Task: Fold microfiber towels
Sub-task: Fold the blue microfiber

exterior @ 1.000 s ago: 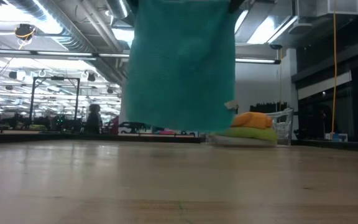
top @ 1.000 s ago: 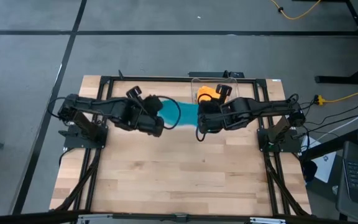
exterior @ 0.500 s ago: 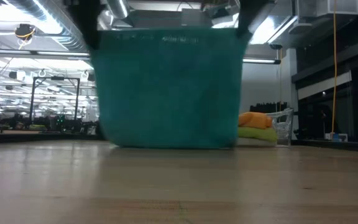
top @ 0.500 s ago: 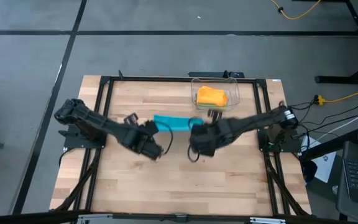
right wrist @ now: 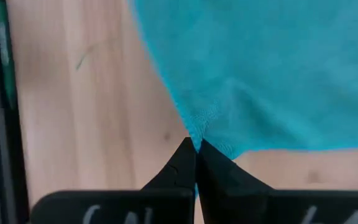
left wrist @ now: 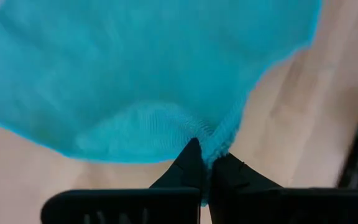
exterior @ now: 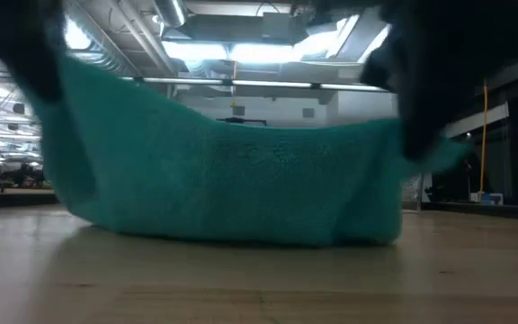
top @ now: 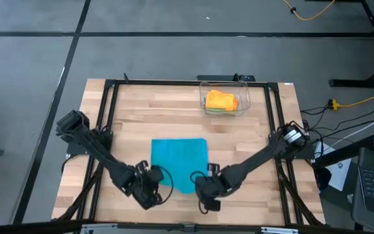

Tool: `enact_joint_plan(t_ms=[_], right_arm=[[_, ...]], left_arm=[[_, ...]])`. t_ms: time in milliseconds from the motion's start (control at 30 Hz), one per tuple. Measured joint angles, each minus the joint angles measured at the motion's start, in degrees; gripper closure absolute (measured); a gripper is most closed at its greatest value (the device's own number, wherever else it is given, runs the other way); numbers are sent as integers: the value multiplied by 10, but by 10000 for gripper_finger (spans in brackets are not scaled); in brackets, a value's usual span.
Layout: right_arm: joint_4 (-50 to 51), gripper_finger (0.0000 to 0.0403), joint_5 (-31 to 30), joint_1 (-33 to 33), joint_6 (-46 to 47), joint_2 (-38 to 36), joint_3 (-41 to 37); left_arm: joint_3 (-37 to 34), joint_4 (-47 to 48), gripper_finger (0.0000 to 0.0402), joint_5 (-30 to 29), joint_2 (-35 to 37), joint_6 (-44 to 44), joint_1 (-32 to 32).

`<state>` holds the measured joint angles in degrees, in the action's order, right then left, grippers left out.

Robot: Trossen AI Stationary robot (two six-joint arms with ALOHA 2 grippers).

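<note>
I am holding the teal towel (top: 179, 162) by its 2 near corners, spread over the middle of the wooden table (top: 252, 143). The left gripper (top: 149, 190) is pinching the near-left corner, fingers (left wrist: 188, 165) clenched on the fabric. The right gripper (top: 206, 187) is gripping the near-right corner the same way. In the low view the towel's near edge is hanging lifted while the rest is lying on the table. The orange towel (top: 220, 100) is sitting on a green one (top: 217, 110) in the clear bin (top: 244, 99) at the far right.
</note>
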<state>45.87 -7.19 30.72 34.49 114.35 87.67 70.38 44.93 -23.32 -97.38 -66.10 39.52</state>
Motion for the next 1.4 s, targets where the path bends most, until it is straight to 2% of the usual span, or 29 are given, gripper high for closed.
enact_joint_plan(t_ms=[200,300,400,467,567,700,800,1067,1233,1400], right_arm=[[-8,399,24,20,37,13,-16],[-4,399,22,19,39,11,-16],[9,399,9,9,27,10,-14],[42,399,-16,1,27,10,-6],[87,399,-94,-10,26,10,5],[118,399,-180,-24,10,9,18],[119,399,-208,-41,-9,9,18],[121,399,-211,-92,-33,13,18],[123,398,-160,-111,-32,13,18],[125,364,-166,-125,-33,13,3]], left_arm=[[-7,-11,401,54,-29,-48,21],[-7,-1,401,55,-29,-43,20],[8,58,401,42,-27,-43,13],[21,95,401,31,-26,-44,5],[34,157,401,12,-26,-43,-7],[37,189,401,-8,-26,-34,-30],[33,189,401,-19,-26,-9,-51],[10,191,401,-20,-26,22,-102],[-15,189,401,-14,-26,22,-120],[-41,193,382,-8,-26,8,-140]])
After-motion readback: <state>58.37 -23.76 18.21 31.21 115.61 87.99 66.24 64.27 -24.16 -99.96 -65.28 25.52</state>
